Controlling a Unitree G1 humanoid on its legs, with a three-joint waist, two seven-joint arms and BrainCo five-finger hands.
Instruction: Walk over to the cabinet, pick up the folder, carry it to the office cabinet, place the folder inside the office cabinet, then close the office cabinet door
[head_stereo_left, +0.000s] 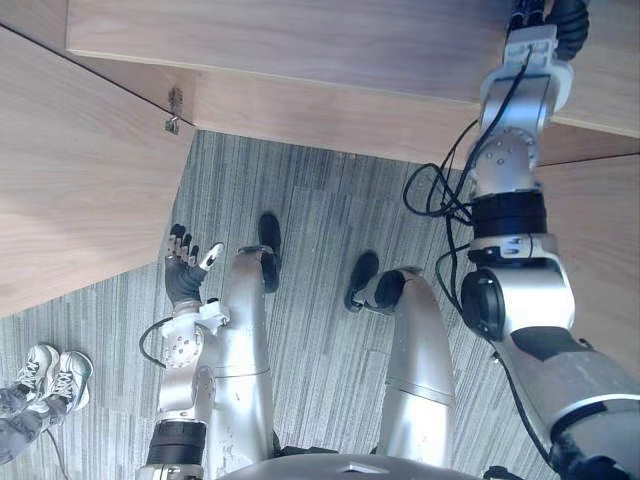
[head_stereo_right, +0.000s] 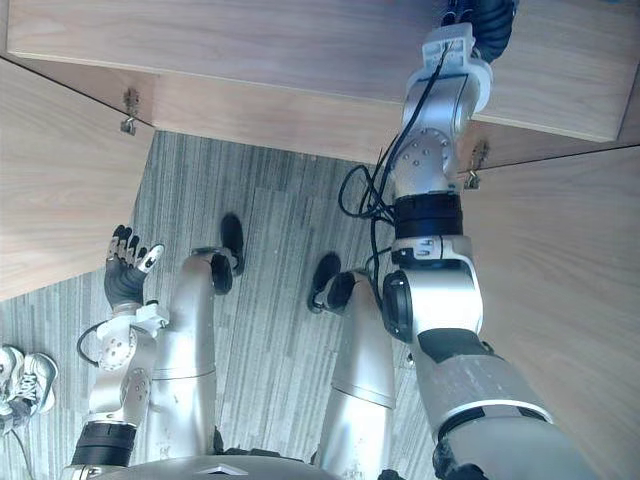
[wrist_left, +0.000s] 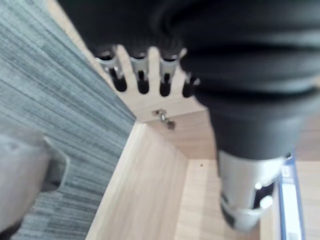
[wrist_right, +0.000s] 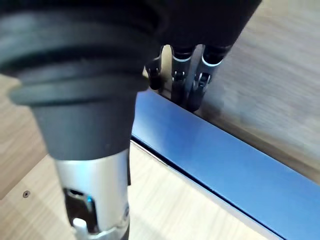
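Observation:
The blue folder (wrist_right: 225, 160) lies inside the office cabinet (head_stereo_left: 300, 50) on a light wood shelf, close to a wooden wall. My right hand (wrist_right: 182, 75) reaches up into the cabinet; its fingers are spread open by the folder's far edge and the thumb (wrist_right: 92, 210) stands on the near side. In the left eye view the right arm rises to the dark wrist cover (head_stereo_left: 555, 15) at the cabinet's front edge. My left hand (head_stereo_left: 184, 272) hangs low at my left side, fingers relaxed and holding nothing. The left wrist view catches a strip of the folder (wrist_left: 290, 200).
Both cabinet doors stand open: the left door (head_stereo_left: 70, 180) and the right door (head_stereo_right: 560, 260) flank me. A metal hinge (head_stereo_left: 173, 112) sits at the left door's corner. Grey striped carpet (head_stereo_left: 320, 220) lies below. A person's white shoes (head_stereo_left: 50, 375) are at the lower left.

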